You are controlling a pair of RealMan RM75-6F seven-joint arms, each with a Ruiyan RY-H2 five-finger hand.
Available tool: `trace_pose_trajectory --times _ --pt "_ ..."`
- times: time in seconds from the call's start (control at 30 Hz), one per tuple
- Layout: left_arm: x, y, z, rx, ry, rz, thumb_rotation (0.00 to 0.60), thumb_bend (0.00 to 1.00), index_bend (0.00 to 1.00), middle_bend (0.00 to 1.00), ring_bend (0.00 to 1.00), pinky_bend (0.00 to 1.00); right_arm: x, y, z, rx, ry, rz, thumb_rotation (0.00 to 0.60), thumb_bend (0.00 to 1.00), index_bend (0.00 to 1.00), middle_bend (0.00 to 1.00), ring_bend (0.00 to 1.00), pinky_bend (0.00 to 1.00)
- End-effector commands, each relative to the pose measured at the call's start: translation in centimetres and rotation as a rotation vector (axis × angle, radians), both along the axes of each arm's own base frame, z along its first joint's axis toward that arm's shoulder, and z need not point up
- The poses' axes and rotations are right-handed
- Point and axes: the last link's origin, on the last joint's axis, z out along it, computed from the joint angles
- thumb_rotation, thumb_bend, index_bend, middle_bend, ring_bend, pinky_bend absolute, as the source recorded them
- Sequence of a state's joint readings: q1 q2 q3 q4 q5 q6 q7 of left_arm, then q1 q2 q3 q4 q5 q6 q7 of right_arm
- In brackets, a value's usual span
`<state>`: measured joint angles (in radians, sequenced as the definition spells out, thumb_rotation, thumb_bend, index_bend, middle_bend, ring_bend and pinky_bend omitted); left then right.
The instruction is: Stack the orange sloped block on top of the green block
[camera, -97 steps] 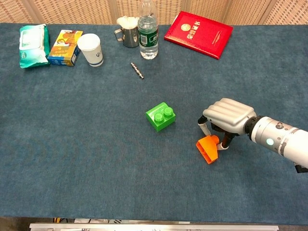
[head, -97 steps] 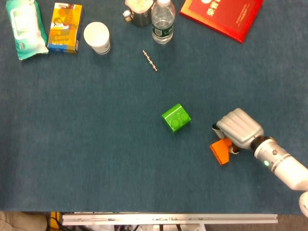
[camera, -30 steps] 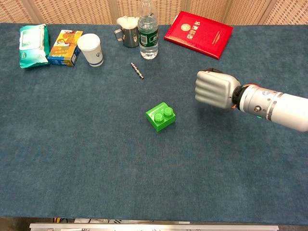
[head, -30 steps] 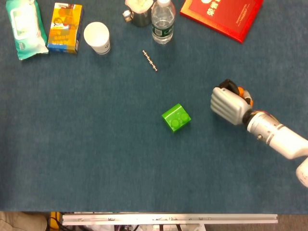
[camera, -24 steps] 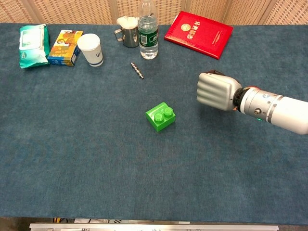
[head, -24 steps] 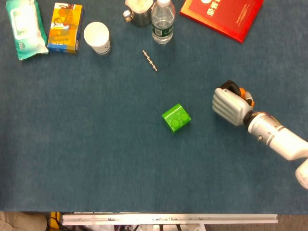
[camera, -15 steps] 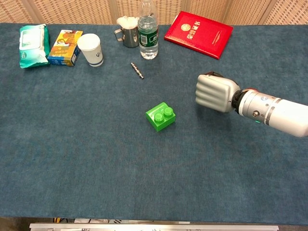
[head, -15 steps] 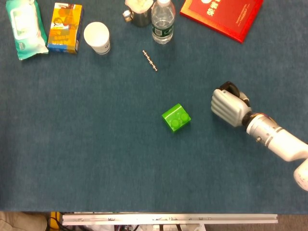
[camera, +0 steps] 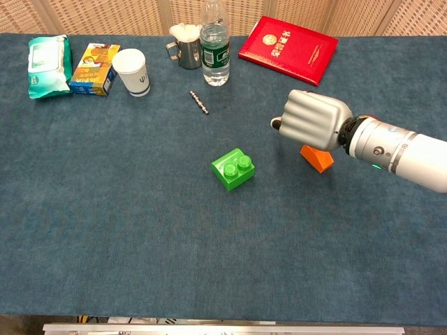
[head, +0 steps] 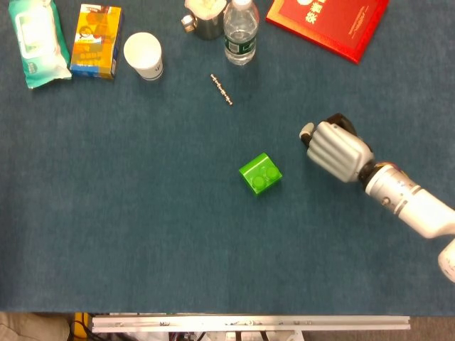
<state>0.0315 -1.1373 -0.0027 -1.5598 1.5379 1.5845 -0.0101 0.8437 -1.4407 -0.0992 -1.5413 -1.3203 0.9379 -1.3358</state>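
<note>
Right hand point(camera: 312, 123) releases the orange block point(camera: 317, 157) beneath its curled fingers, resting on the bench – stacking not yet done; green block point(camera: 233, 169) sits bare, nearby to its left

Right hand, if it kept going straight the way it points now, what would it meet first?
Probably nothing soon. The right hand, releasing the orange sloped block, points left and passes behind the green block; depth is unclear.

head: steep top-down | chest: lower, oblique forward | shared: table point(head: 128, 213)
</note>
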Motion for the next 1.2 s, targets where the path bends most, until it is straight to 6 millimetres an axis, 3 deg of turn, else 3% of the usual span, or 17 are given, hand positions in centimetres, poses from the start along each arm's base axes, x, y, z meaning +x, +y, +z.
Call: trace_pose_trajectory --times 0.03,0.23,0.4,0.77,1.2 --pt "0.0 0.0 0.0 0.0 0.0 0.003 0.6 0.21 0.0 0.0 0.01 0.0 0.4 -0.2 2.1 0.019 -0.176 -0.122 0.6 0.01 0.3 0.88 0.84 0.96" --pt "0.1 0.1 0.0 -0.005 0.004 0.001 0.6 0.21 0.0 0.0 0.01 0.0 0.0 -1.2 4.7 0.086 -0.374 -0.3 0.6 0.0 0.3 0.51 0.49 0.58" --pt "0.2 0.2 -0.1 -0.008 0.009 0.003 0.6 0.21 0.0 0.0 0.01 0.0 -0.8 -2.1 6.0 0.157 -0.477 -0.386 0.6 0.0 0.3 0.42 0.37 0.48" --pt "0.4 0.2 -0.1 -0.013 0.014 0.005 0.6 0.21 0.0 0.0 0.01 0.0 -4.3 -2.0 7.0 0.178 -0.452 -0.474 0.6 0.0 0.3 0.38 0.31 0.43" --pt "0.5 0.0 -0.1 -0.011 0.009 0.005 0.6 0.21 0.0 0.0 0.01 0.0 -5.9 -3.3 4.2 0.083 -0.442 -0.462 0.6 0.0 0.25 0.35 0.28 0.41"
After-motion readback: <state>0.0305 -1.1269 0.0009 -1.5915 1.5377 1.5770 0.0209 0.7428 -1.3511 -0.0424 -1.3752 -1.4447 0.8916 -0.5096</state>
